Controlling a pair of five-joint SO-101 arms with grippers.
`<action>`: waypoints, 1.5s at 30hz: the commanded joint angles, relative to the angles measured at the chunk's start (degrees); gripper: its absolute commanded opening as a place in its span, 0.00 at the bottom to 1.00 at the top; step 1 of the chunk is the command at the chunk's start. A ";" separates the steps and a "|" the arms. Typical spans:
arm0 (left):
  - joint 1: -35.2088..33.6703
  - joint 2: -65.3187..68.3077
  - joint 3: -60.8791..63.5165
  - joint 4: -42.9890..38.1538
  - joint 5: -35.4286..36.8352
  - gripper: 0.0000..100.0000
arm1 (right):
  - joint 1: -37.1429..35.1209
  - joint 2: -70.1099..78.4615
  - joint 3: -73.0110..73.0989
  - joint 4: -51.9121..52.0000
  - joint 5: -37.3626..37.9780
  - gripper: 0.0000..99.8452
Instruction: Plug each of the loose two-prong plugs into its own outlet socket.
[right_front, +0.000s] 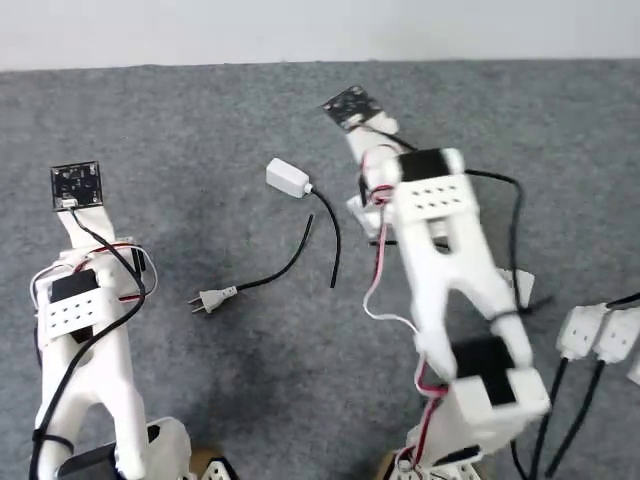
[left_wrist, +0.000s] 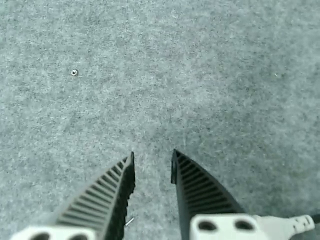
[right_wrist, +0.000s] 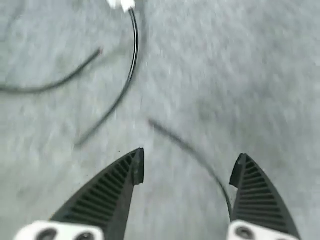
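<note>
From above, we cannot see either gripper's fingers, because each arm's own camera and body cover them. The right arm (right_front: 440, 230) also hides part of the grey table (right_front: 200, 120) under it. At the right edge, some white pieces (right_front: 580, 332) on black cords are partly cut off, and we cannot tell if they are plugs or sockets.

The loose plug (right_front: 205, 298) lies flat near the middle of the table, between the two arms, with its two prongs pointing toward the left arm (right_front: 85, 320). Its black cord (right_front: 275, 268) curves away from it. Farther back lies a white block (right_front: 288, 178) with its own black cable (right_front: 330, 225). We cannot make out any holes in it. The plug and the block are well apart.

The left gripper (left_wrist: 152, 167) is open just a little, with nothing in it, over bare table with one tiny speck (left_wrist: 74, 73). The right gripper (right_wrist: 190, 167) is wide open and holds nothing. A thin black wire (right_wrist: 195, 152) runs on the table between its fingers, all blurry.

There is lots of bare table around the plug and along the far edge
</note>
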 joint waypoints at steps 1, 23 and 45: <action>0.53 -1.23 -0.84 -3.16 0.35 0.12 | -2.95 5.58 -3.34 -12.18 -0.53 0.27; 0.26 -1.23 -0.84 -3.34 0.35 0.12 | -6.99 20.79 -7.30 -20.70 -0.44 0.27; 0.26 -1.23 -0.84 -3.16 0.18 0.12 | -9.27 13.76 -6.86 -0.31 -14.33 0.01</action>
